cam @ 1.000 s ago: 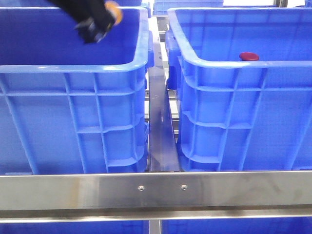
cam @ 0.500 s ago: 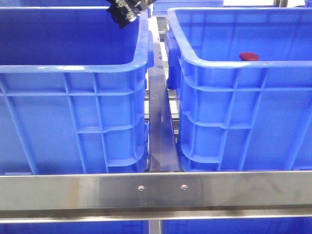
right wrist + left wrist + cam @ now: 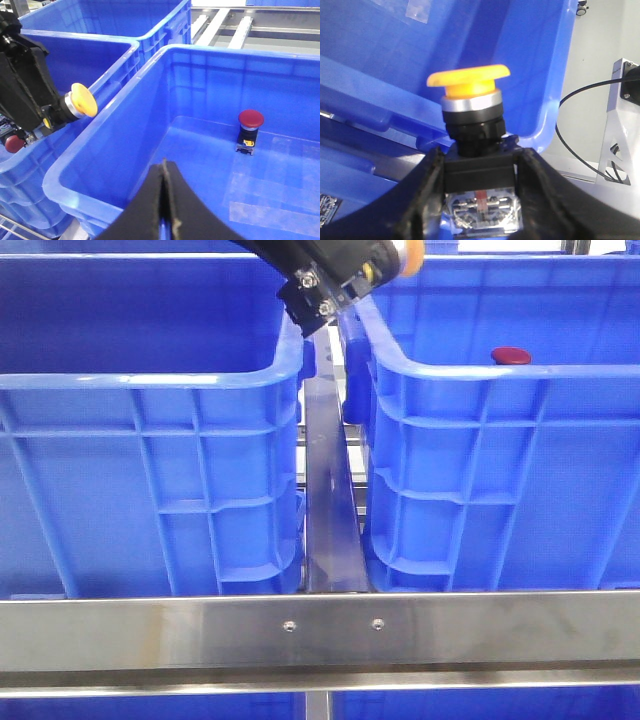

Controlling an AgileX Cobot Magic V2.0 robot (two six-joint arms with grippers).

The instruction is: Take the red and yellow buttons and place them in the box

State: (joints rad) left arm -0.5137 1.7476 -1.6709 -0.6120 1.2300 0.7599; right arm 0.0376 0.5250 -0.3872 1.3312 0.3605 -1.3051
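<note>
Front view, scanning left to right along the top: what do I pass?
Left blue crate → left gripper carrying the yellow button over the gap between the crates → red button inside the right blue crate.

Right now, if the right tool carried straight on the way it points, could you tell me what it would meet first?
The right tool, shut and empty, points into the right blue crate. It would probably meet that crate's bare floor first, short of the red push button standing farther in, though depth is hard to judge.
</note>
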